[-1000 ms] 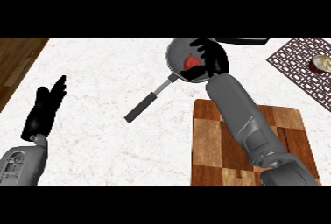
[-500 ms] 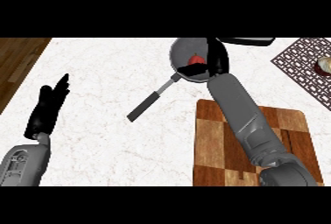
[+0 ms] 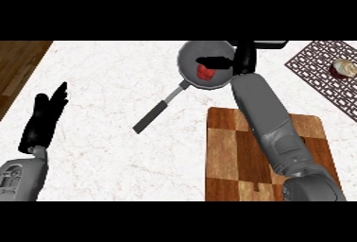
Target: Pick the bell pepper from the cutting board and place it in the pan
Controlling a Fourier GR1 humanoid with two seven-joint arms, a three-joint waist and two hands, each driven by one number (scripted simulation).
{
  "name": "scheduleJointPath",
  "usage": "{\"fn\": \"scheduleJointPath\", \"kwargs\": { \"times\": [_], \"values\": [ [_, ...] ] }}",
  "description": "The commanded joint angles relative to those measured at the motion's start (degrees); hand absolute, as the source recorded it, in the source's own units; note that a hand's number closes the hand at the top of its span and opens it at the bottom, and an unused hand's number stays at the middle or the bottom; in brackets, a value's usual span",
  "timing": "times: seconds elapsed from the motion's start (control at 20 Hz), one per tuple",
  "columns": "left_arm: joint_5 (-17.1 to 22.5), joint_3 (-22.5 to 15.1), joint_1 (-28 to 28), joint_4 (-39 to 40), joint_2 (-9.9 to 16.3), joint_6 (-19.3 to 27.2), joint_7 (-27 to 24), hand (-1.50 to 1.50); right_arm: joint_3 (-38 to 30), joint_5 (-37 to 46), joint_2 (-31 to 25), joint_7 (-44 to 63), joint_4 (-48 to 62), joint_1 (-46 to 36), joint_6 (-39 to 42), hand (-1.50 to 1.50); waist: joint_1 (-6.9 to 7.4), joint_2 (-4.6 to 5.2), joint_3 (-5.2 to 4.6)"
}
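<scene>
The red bell pepper [image 3: 205, 72] lies inside the grey pan [image 3: 194, 51] at the back of the counter. The pan's dark handle [image 3: 157, 112] runs toward the lower left. My right hand [image 3: 241, 57] hovers over the pan's right side, its fingers spread straight out leftward just above the pepper and not curled round it. The wooden cutting board [image 3: 237, 156] lies at the lower right, partly under my right forearm, with nothing visible on it. My left hand [image 3: 46, 118] rests open at the left, fingers up.
A dark patterned mat [image 3: 314, 64] lies at the back right with a small round object [image 3: 344, 67] on it. The counter's left edge meets a brown wooden floor [image 3: 17, 66].
My right hand's fingers have opened and pulled away from the pepper, which now lies exposed in the pan. The left hand has not moved.
</scene>
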Motion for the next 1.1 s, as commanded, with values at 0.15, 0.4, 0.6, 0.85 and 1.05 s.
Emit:
{"fn": "scheduleJointPath", "kwargs": {
  "times": [0.15,0.4,0.6,0.85,1.05],
  "values": [
    [0.21,1.44,2.86,1.33,-0.74,1.41,-1.63,0.0,-4.15,-4.23,-5.33,-2.49,0.37,1.38,0.78,-1.5,-3.38,-1.28,-0.09],
    [2.12,3.96,4.52,1.54,2.82,-2.03,-2.0,0.0,-5.0,-6.88,-11.05,-5.34,-0.13,4.33,8.72,-1.5,-5.17,-2.13,-0.11],
    [1.11,3.69,6.91,-1.26,0.95,0.52,-0.73,0.0,-4.21,-9.0,-13.75,-8.89,-3.22,10.54,16.42,-1.5,-6.6,-2.84,-0.14],
    [0.65,4.0,7.8,-0.97,1.37,0.3,-0.99,0.0,-3.23,-10.72,-20.2,-9.46,-5.07,16.46,26.81,-1.5,-7.08,-2.98,-0.15],
    [0.52,4.65,4.69,1.31,1.45,0.48,0.27,0.0,-1.16,-12.16,-21.84,-9.61,-9.42,20.69,30.85,-1.5,-7.23,-2.88,-0.16]
  ]
}}
